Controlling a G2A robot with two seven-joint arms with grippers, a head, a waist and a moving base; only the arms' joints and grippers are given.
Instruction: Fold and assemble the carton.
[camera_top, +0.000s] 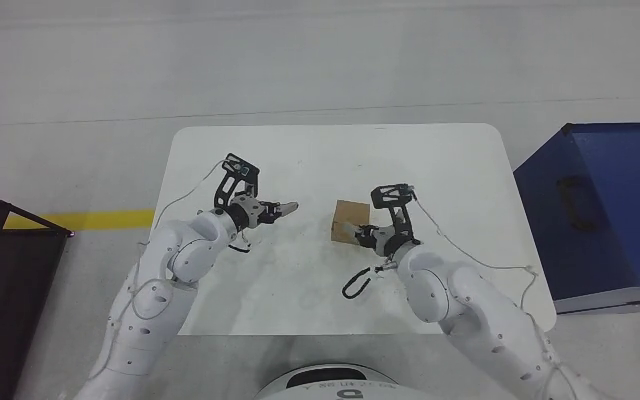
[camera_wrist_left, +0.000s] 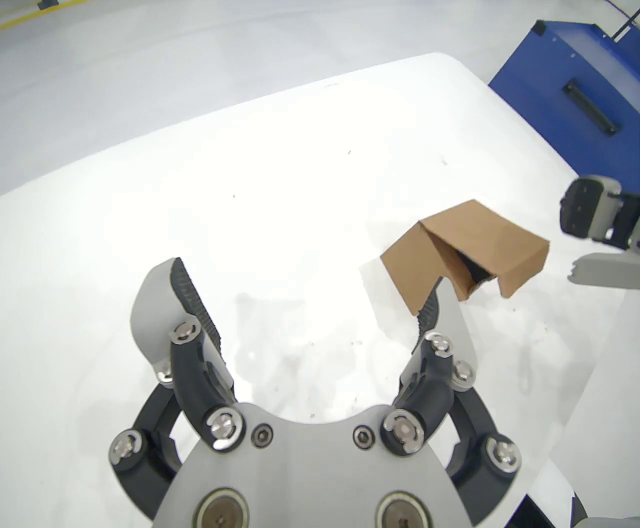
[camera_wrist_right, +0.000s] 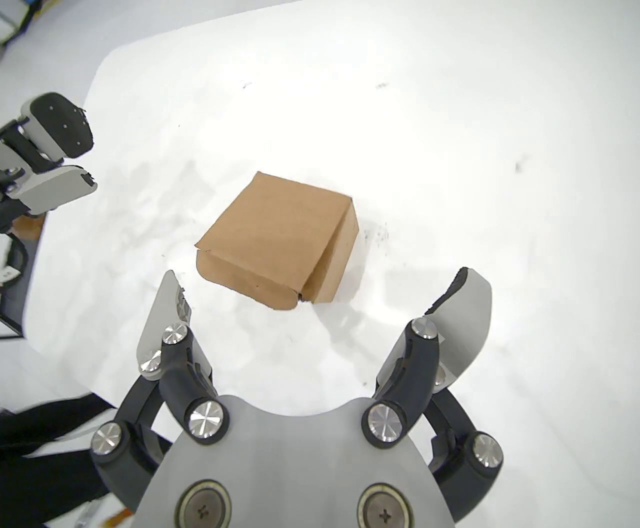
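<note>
One small brown cardboard carton (camera_top: 350, 220) is set on the white table with rounded corners (camera_top: 450, 170), near the table's middle and a little toward its right half. The carton is partly folded: its flat top panel is closed, while in the left wrist view one end (camera_wrist_left: 480, 240) is seen standing open, with a side flap swung outward and the dark inside exposed. In the right wrist view the carton's (camera_wrist_right: 280, 235) near end flap is seen hanging down outside, with a narrow gap left at one corner.

The left gripper (camera_top: 283, 210) is held above the table's left half, near the table's middle and apart from the carton. Its fingers are spread wide in its own wrist view (camera_wrist_left: 305, 280), and nothing is held between them.

The right gripper (camera_top: 362, 236) is held above the table at the carton's right side. Its fingers are likewise spread wide in its own wrist view (camera_wrist_right: 320, 285), nothing is gripped, and a strip of bare table is seen between the fingertips and the carton.

A large dark blue box (camera_top: 590, 215) is placed on the floor just beyond the table's right edge. A yellow floor line (camera_top: 100, 218) is seen beyond the table's left edge.
</note>
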